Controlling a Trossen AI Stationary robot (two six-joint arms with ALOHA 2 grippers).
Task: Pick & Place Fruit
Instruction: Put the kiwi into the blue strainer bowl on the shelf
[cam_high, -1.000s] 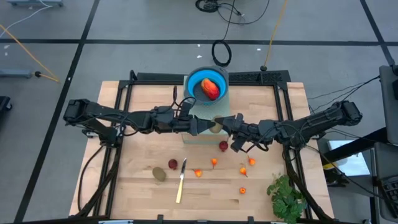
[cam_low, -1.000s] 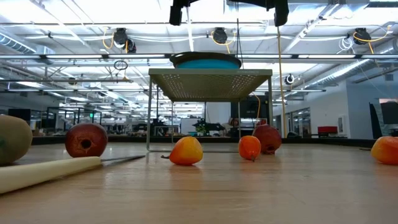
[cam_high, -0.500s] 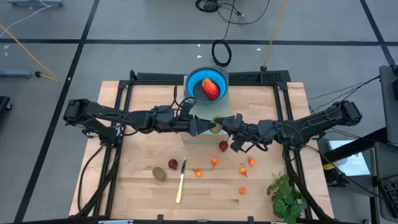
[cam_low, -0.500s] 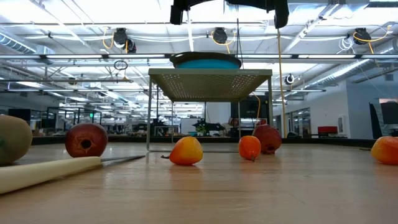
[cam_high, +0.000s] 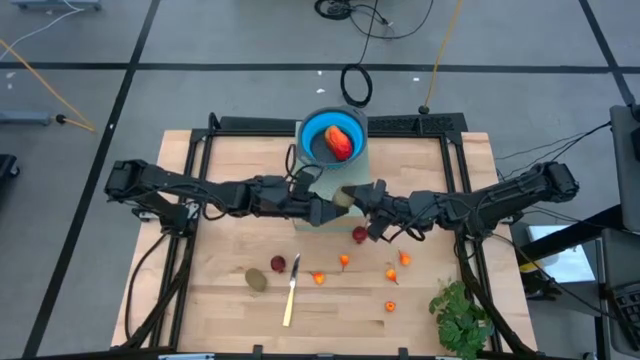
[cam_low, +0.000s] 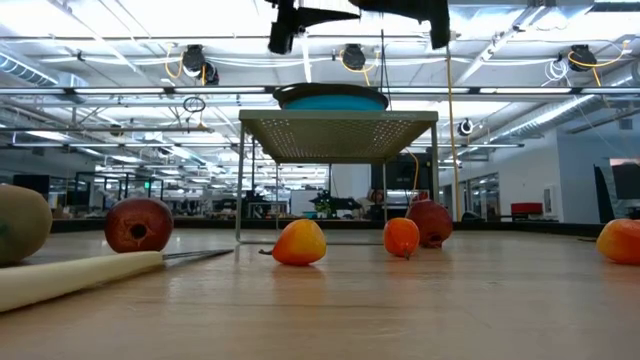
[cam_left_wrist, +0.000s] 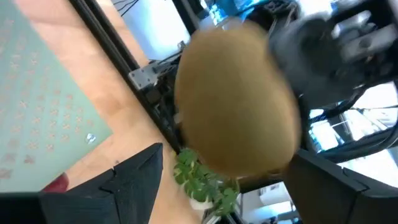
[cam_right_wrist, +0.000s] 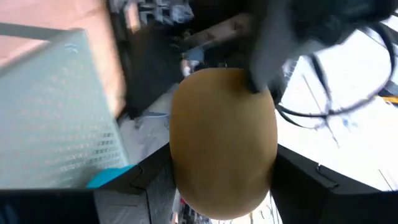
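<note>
An olive-brown kiwi hangs in the air over the near edge of the pale perforated stand, between my two grippers. My right gripper is shut on the kiwi, reaching in from the right. My left gripper faces it from the left and stands open, with the kiwi just ahead of its spread fingers. On the stand sits a blue bowl holding the red-orange oblong fruit. My right gripper pinches the kiwi between its two fingers, on its two opposite sides. The fingers come level from the table's right. The kiwi is lifted clear, above the stand's top.
On the table's near half lie a second kiwi, two dark red balls, several tiny orange bits, a pale-handled knife and a leafy green bunch. The stand's legs rise mid-table.
My left gripper has opened and let go of the kiwi, tipping slightly down toward the table's near edge. The kiwi has stayed where it was, in my right gripper, which has kept still.
</note>
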